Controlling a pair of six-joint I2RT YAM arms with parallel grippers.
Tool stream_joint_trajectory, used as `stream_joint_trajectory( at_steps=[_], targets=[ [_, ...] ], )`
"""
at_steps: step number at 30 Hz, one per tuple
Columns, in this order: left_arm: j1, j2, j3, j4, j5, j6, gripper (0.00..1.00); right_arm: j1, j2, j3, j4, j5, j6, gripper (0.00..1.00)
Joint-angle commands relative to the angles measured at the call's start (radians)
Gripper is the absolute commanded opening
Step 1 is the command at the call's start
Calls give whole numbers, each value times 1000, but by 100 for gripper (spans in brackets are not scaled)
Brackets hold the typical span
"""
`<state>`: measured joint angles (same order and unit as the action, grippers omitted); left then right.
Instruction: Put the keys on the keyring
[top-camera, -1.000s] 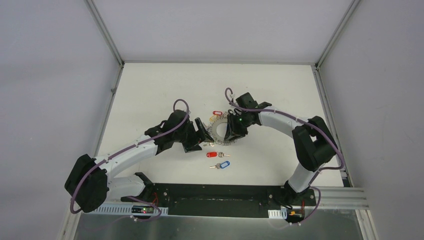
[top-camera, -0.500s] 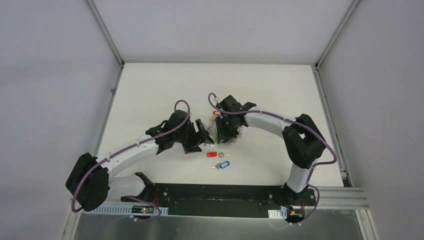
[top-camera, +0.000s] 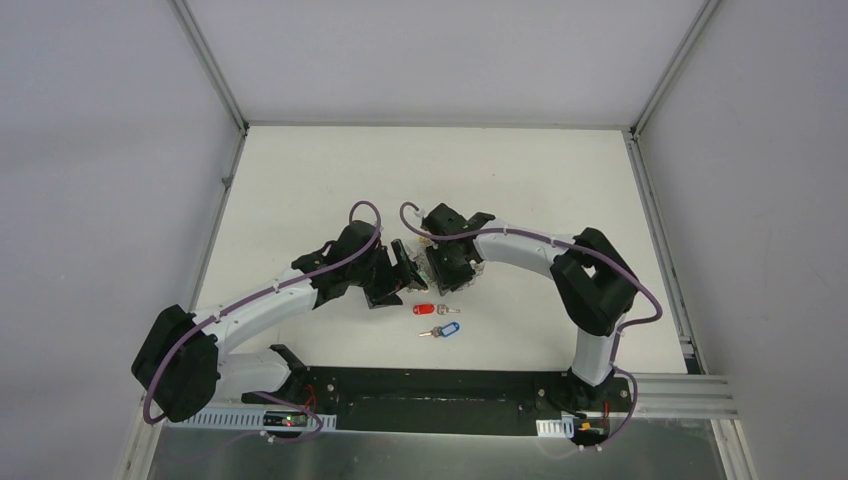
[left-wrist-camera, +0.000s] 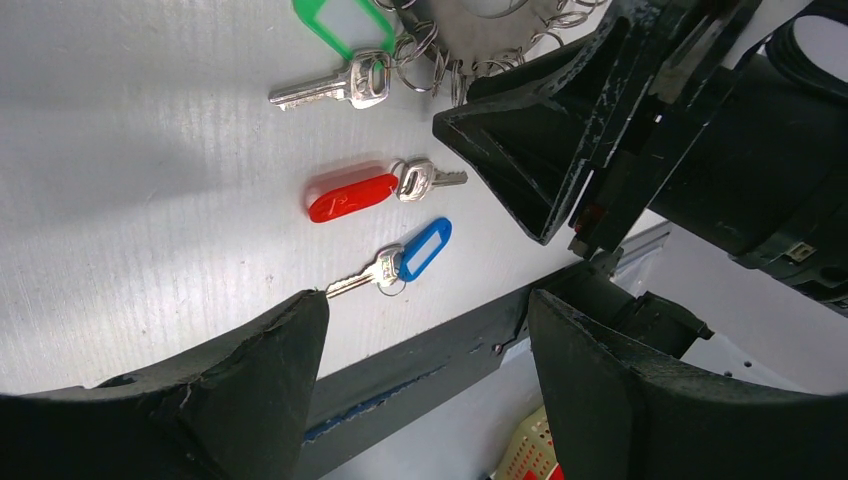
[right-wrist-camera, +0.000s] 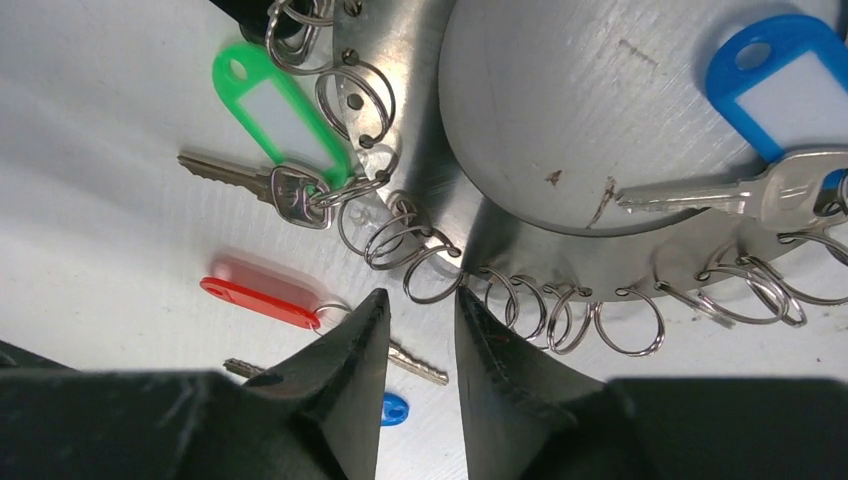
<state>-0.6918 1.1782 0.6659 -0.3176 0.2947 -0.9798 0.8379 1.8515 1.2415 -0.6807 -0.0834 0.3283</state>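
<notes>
The red key (top-camera: 432, 310) and blue key (top-camera: 443, 329) lie loose and unmoved on the desk (top-camera: 300, 180), at about 6 o'clock from the keyring. Neither is threaded. Just beyond them the left gripper (top-camera: 405, 270) has kept its place, its fingers wide apart and empty.

The right gripper (top-camera: 443, 265) is what changed. It has swung toward 9 o'clock and now sits over the keyring (right-wrist-camera: 530, 250), mostly hiding it from above. Its fingers stand a narrow gap apart with nothing between them, and the tips are by the wire loops (right-wrist-camera: 435, 275) near the green key (right-wrist-camera: 280, 110). I judge it is setting up to steady the ring; no key is picked up yet.

The desk is plain white. Pale grey walls (top-camera: 100, 150) close it in at 9, 12 and 3 o'clock.
</notes>
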Motion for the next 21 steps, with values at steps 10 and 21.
stream_joint_trajectory(
  at_steps=[10,21],
  targets=[
    [7,3,41,-1,13,20,75,55,11,75,-2,225,-72,26],
    [8,8,41,-4,11,23,75,63,25,67,16,207,-75,19]
  ],
)
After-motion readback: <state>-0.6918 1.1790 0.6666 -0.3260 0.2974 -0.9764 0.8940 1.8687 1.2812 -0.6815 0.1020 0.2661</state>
